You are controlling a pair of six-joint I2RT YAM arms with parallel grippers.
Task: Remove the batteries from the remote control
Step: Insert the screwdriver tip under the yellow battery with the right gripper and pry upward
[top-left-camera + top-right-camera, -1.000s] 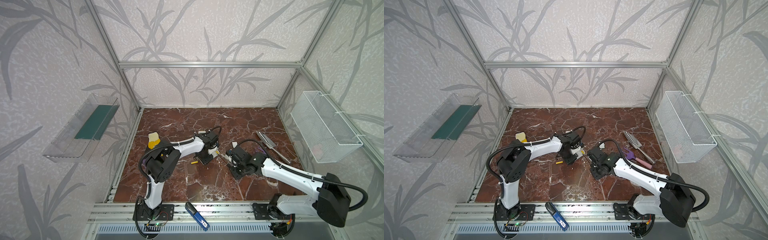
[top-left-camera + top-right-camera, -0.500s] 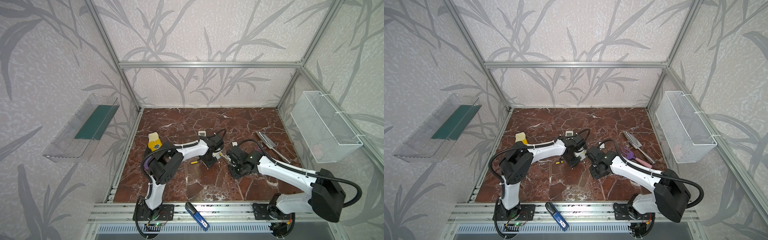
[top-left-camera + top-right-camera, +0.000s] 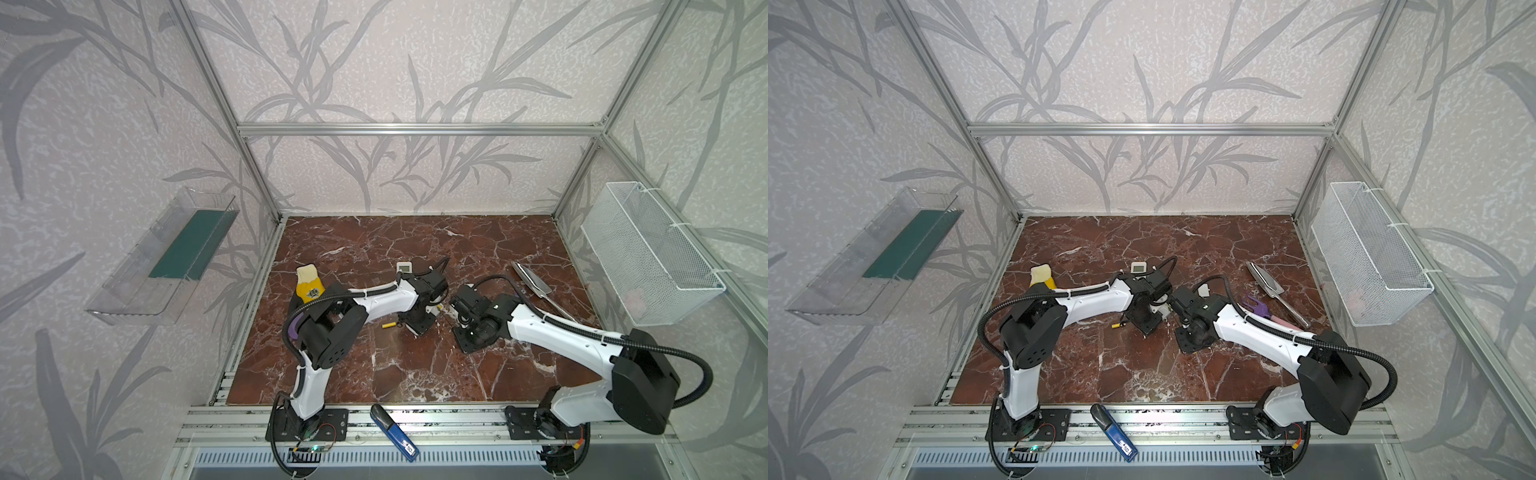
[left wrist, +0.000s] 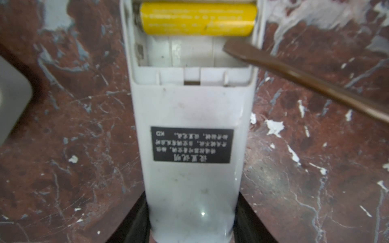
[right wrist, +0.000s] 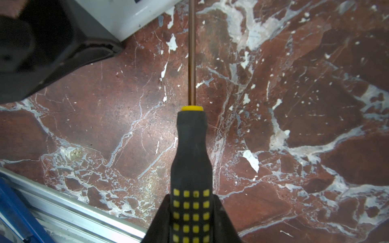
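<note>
Left gripper (image 4: pixel 191 223) is clamping the remote (image 4: pixel 192 168), its open compartment (image 4: pixel 189 52) holding one yellow battery (image 4: pixel 197 19); right gripper (image 5: pixel 191 216) is clamping the screwdriver (image 5: pixel 191 151), blade (image 4: pixel 294 77) overhanging the compartment.

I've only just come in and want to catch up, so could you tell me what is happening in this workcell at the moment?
The left pincer grips a white plastic remote control, back up, with its battery compartment open. One yellow cylindrical battery sits inside, beside an empty slot. The right pincer holds a black-and-yellow-handled screwdriver, whose tip reaches into that empty slot. A loose yellow battery lies on the red marble tabletop.
</note>
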